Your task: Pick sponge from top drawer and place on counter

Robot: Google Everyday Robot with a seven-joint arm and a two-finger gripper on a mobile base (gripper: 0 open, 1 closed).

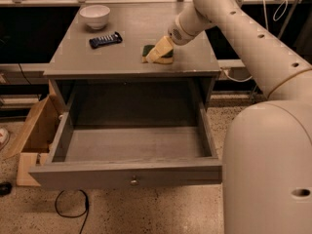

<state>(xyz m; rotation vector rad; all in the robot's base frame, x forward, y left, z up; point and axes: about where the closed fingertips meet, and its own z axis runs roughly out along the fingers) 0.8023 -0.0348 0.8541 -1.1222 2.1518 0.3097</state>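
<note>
The sponge (147,50), dark green over yellow, lies at the front middle-right of the grey counter (117,62). My gripper (159,52) reaches in from the upper right and sits on the sponge, open and covering part of it. The sponge looks to be touching the counter top. The top drawer (131,172) is pulled wide open below the counter. Its inside is bare and its small round knob faces the front.
A white bowl (94,15) stands at the counter's back left, with a dark blue remote-like gadget (105,40) in front of it. A tan cardboard box (36,130) sits on the floor left of the drawer. A black cable (73,206) lies on the floor. My arm fills the right side.
</note>
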